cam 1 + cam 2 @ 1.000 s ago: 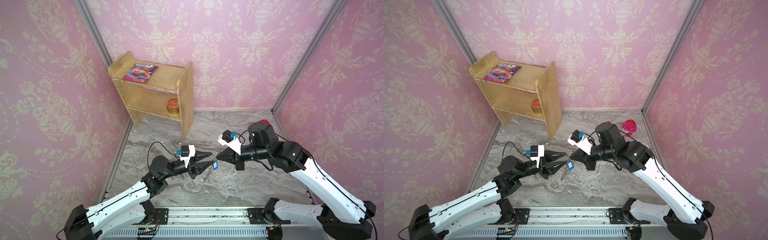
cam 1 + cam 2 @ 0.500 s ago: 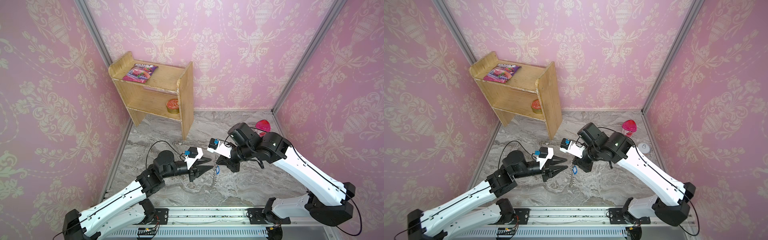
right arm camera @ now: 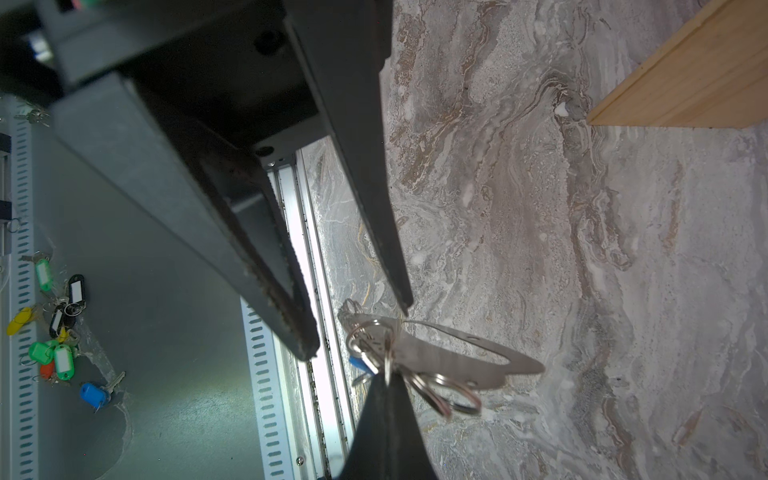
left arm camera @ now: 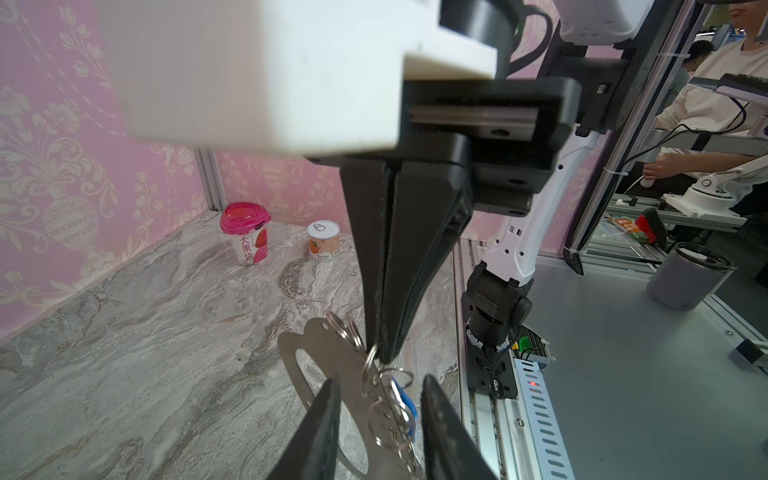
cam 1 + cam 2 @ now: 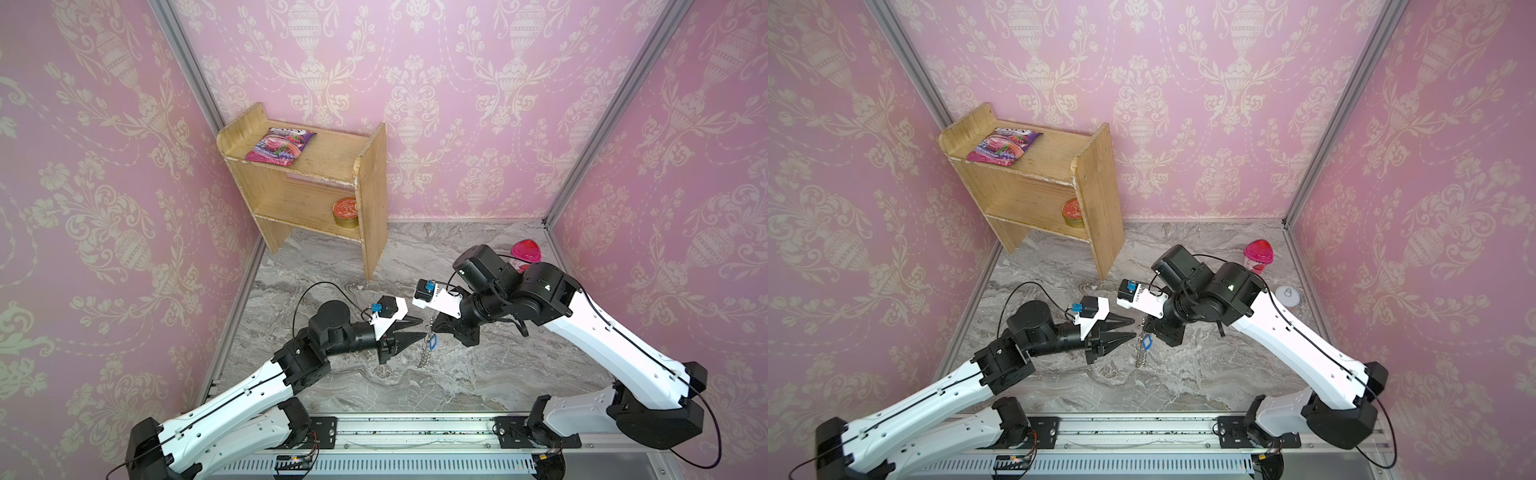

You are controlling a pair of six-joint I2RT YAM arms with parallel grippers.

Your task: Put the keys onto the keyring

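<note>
The keyring (image 4: 324,353), a flat grey metal plate with small rings along one edge, hangs edge-down above the marble floor in both top views (image 5: 424,355) (image 5: 1141,353). My right gripper (image 3: 388,376) is shut on one of its rings, as the left wrist view confirms (image 4: 382,357). The keys' blue tag (image 4: 405,403) (image 3: 359,365) (image 5: 432,341) hangs among those rings; I cannot tell if it is threaded on. My left gripper (image 4: 381,378) (image 5: 419,328) is open, its fingertips just short of the plate and tag.
A wooden shelf (image 5: 370,199) stands at the back left with a snack packet (image 5: 278,143) on top and a red tin (image 5: 345,210) below. A pink-lidded cup (image 5: 1258,253) and a small can (image 5: 1288,296) stand at the right wall. Coloured key tags (image 3: 62,332) lie outside the table.
The right arm has swung and rolled its wrist while keeping hold of the keyring, which now hangs straight down. The left jaws have narrowed a little.
</note>
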